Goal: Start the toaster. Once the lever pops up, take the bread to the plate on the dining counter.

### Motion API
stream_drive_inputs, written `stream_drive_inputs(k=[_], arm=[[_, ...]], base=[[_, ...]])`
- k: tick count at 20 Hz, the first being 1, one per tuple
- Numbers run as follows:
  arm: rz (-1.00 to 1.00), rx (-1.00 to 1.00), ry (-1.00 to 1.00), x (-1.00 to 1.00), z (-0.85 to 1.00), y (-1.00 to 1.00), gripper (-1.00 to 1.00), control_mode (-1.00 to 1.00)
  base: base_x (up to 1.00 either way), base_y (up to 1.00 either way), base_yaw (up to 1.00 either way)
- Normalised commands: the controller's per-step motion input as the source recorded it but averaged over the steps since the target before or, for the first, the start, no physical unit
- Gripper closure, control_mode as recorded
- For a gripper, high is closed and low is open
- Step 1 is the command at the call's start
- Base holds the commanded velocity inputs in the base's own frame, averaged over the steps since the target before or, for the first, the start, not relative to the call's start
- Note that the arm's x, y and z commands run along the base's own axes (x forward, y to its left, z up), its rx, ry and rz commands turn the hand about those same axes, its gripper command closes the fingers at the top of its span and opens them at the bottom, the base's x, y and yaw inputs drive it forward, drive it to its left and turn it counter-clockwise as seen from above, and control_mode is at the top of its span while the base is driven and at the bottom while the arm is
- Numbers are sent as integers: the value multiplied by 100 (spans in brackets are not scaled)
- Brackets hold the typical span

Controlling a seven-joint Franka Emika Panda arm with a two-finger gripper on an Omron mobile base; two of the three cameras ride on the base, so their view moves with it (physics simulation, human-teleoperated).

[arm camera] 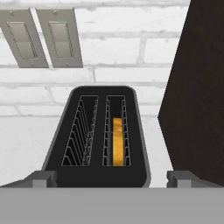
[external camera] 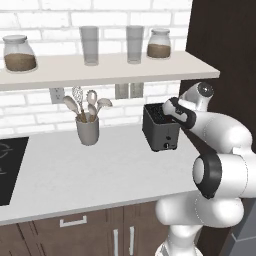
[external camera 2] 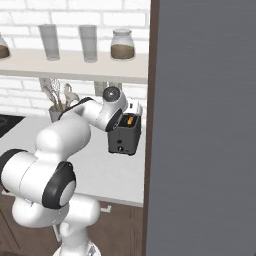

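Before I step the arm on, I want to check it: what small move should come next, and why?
Probably hold the open hand still over the toaster and wait for the bread to pop up. The bread sits deep in the toaster, with the fingertips spread at its near end and touching nothing. I cannot tell where the lever stands.

A boxy dark grey toaster [arm camera: 99,135] held a golden-orange bread slice [arm camera: 117,141] in one slot. Behind it stood a white brick wall [arm camera: 131,52] with pale grey switch plates [arm camera: 39,37], beside a dark brown wood panel [arm camera: 201,87].
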Motion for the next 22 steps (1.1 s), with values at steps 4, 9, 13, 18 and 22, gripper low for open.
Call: stream_drive_inputs(k=[4,9,13,18,22], arm=[[0,0,0,0,0,0,-100,-100],[0,0,0,0,0,0,-100,-100],[0,0,0,0,0,0,-100,-100],[0,0,0,0,0,0,-100,-100],[0,0,0,0,0,0,-100,-100]], base=[[0,0,0],[0,0,0],[0,0,0],[0,0,0],[0,0,0]])
